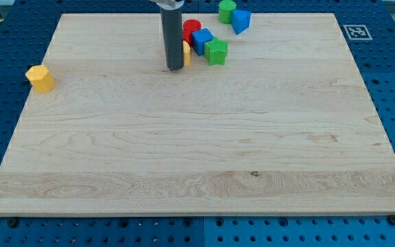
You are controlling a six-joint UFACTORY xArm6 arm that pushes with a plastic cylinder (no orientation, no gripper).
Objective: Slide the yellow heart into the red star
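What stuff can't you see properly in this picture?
- Camera view: my tip and rod cover most of a yellow block, so its shape is unclear.
- The red block is partly behind the rod and the blue block; its round top shows it is a cylinder.
- The rod's upper part is cut off by the view's top.

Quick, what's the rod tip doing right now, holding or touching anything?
My tip: holds nothing, no jaws; it stands against a mostly hidden yellow block, beside the red block.
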